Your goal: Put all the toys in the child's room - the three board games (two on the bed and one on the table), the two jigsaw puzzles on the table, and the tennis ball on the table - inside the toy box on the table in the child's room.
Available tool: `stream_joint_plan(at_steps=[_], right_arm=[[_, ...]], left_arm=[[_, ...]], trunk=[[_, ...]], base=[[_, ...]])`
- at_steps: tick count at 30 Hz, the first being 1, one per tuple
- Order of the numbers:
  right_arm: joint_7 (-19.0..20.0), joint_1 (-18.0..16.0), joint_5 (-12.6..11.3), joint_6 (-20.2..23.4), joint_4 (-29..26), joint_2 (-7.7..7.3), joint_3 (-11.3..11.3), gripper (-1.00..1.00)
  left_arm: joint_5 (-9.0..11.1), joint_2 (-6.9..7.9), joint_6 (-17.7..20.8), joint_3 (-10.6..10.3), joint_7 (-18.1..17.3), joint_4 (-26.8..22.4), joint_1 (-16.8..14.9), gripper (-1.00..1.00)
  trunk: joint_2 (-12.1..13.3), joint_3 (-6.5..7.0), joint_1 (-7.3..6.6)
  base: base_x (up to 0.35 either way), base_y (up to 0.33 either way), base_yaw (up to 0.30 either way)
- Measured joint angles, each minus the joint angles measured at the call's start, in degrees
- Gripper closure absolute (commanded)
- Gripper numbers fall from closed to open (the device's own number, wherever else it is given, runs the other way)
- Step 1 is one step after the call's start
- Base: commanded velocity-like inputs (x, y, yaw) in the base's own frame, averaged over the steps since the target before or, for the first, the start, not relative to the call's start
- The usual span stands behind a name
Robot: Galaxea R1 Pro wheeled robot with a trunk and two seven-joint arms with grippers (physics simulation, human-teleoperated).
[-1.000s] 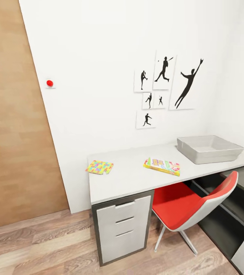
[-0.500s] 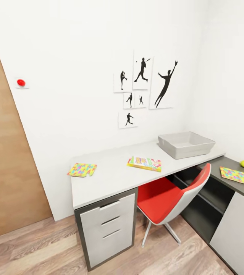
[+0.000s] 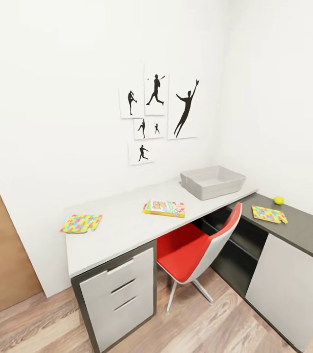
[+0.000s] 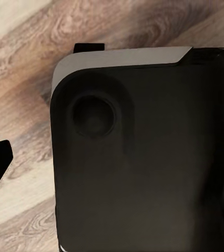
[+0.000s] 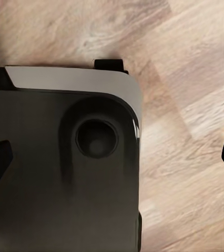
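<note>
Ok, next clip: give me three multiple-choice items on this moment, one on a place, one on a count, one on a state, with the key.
1. Where does the tennis ball lie?
A. inside the toy box
B. on the dark grey wing of the table
C. on the red chair

2. How many jigsaw puzzles show on the table?
A. one
B. two
C. four

3. What is the state of the toy box?
A. tipped on its side
B. upright, with nothing showing above its rim
C. stacked with game boxes

Key:
1 B, the ball rests on the dark wing just past a jigsaw puzzle.
2 B, that puzzle plus another jigsaw puzzle at the light top's left end.
3 B, it stands level, and the board game lies outside it on the table.
</note>
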Motion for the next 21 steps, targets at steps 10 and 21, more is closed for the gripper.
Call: stream_joint_plan(at_steps=[10,21], right_arm=[[0.04,-0.21,-0.03,0.01,-0.02,-0.18,-0.01,-1.00],[0.06,-0.32,-0.07,-0.13,-0.03,-0.83,-0.09,-1.00]], left_arm=[[-0.03,-0.12,0.02,0.00,0.00,-0.05,-0.38,-1.00],[0.01,-0.22,0.02,0.00,0.00,-0.12,-0.70,-1.00]], trunk=[[0.00,0.00,0.00],[0.00,0.00,0.00]], base=[[0.000,0.000,-0.286],[0.000,0.000,-0.286]])
